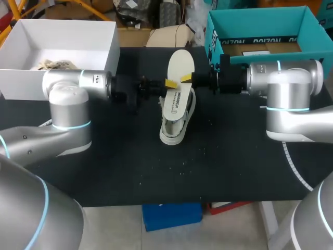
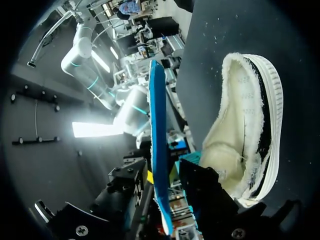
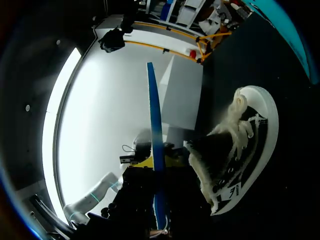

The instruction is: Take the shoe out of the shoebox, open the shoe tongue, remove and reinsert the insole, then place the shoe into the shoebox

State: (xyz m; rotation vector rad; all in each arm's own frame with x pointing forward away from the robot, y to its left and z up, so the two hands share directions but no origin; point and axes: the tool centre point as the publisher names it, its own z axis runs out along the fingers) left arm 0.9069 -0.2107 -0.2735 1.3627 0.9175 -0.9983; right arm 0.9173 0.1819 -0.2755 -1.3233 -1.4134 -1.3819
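The white insole (image 1: pixel 180 66) is held in the air, tilted, over the shoe (image 1: pixel 176 113), a white-soled low sneaker that stands on the black table (image 1: pixel 104 156). From the right, my right gripper (image 1: pixel 187 78) is shut on the insole's edge. In the right wrist view the thin insole (image 3: pixel 154 115) runs edge-on between that gripper's (image 3: pixel 160 200) fingers, with the shoe (image 3: pixel 240 145) beside it. From the left, my left gripper (image 1: pixel 169 84) is at the insole's other edge. In its own view the insole (image 2: pixel 157 125) lies between the open fingers of my left gripper (image 2: pixel 170 192); a gap shows at one finger. The fleece-lined shoe (image 2: pixel 245 130) lies beside them.
A white open box (image 1: pixel 62 41) with something beige inside stands at the back left. A teal open box (image 1: pixel 260 26) stands at the back right, behind my right arm. Small white specks dot the table in front of the shoe.
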